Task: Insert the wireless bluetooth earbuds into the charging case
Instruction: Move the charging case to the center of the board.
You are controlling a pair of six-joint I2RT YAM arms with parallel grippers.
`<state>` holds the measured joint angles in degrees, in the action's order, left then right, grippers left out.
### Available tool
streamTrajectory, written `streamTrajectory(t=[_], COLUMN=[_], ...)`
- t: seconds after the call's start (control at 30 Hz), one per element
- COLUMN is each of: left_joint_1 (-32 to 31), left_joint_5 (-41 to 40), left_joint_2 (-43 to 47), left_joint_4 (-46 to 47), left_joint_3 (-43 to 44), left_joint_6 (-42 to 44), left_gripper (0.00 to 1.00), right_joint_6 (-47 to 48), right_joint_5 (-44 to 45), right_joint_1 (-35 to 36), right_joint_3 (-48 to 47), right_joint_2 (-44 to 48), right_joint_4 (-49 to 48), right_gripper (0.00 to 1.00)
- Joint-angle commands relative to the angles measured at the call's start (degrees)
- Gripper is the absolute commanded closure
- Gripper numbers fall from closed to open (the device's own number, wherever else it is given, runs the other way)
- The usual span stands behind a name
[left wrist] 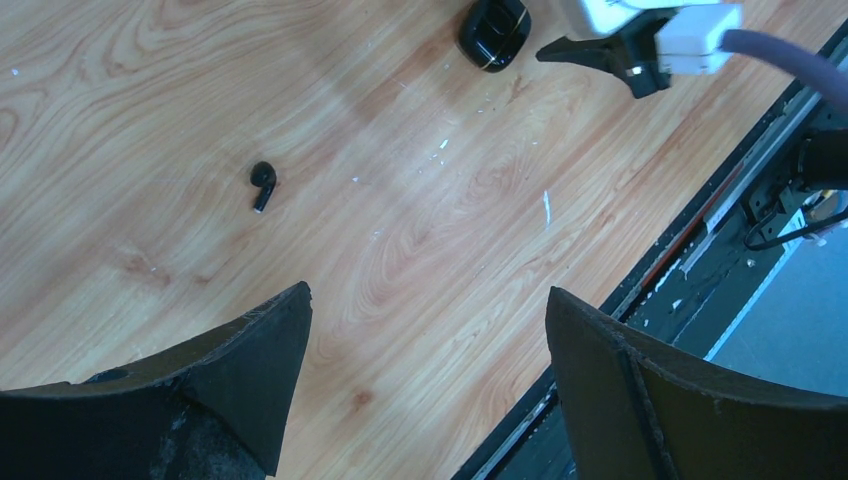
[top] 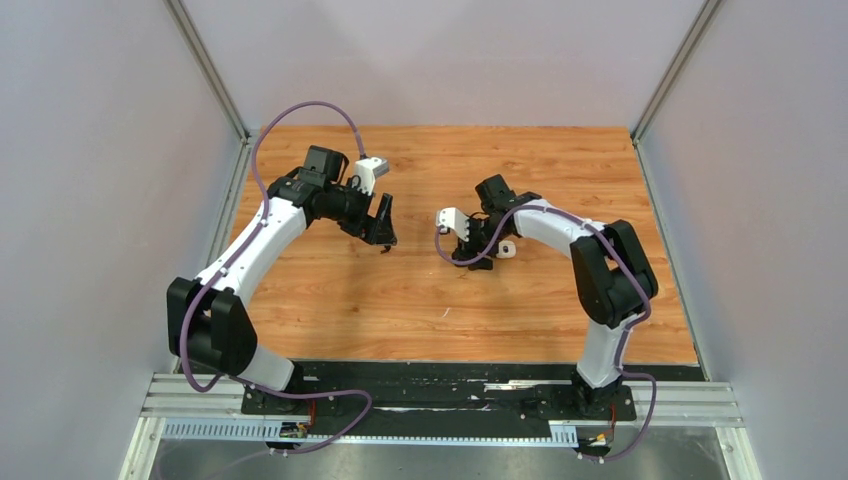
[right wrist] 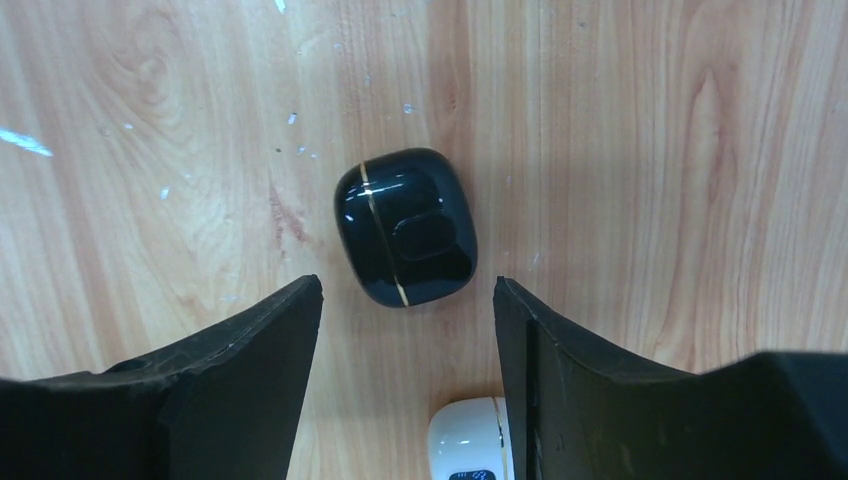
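One black earbud [left wrist: 262,183] lies alone on the wooden table, ahead and left of my left gripper [left wrist: 428,300], which is open, empty and above the table. A closed black case [right wrist: 405,225] with a gold seam lies just ahead of my right gripper [right wrist: 408,285], which is open and empty with its fingers either side of the case's near end. The case also shows in the left wrist view [left wrist: 494,30]. A closed white case [right wrist: 470,440] lies against the right finger [right wrist: 600,400]. The white earbuds and the other black one are out of view.
In the top view the left gripper [top: 385,237] and right gripper [top: 470,255] face each other mid-table, with the white case [top: 506,248] beside the right one. Grey walls enclose the table [top: 560,170]; a black rail [top: 440,375] runs along the near edge.
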<state>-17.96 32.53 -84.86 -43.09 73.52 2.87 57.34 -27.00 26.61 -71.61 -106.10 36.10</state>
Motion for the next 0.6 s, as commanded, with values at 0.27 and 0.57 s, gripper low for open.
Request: streamTrajectory(t=[0.27,0.57], left_joint_1=[0.21,0.29], left_joint_5=[1.14,1.23], left_joint_2=[2.56,2.68], left_joint_4=[-0.52,-0.31], left_joint_3=[0.75,0.37], left_joint_6=[0.54,0.31], left_gripper=[0.08,0.08], right_joint_6=[-4.32,-10.28], right_joint_5=[15.35,19.08], right_joint_1=[-0.45,-1.65], right_joint_3=[-12.91,-25.04], right_joint_2=[-13.47,-19.92], right_joint_4=[-6.79,-6.24], right_gripper=[0.39,0.39])
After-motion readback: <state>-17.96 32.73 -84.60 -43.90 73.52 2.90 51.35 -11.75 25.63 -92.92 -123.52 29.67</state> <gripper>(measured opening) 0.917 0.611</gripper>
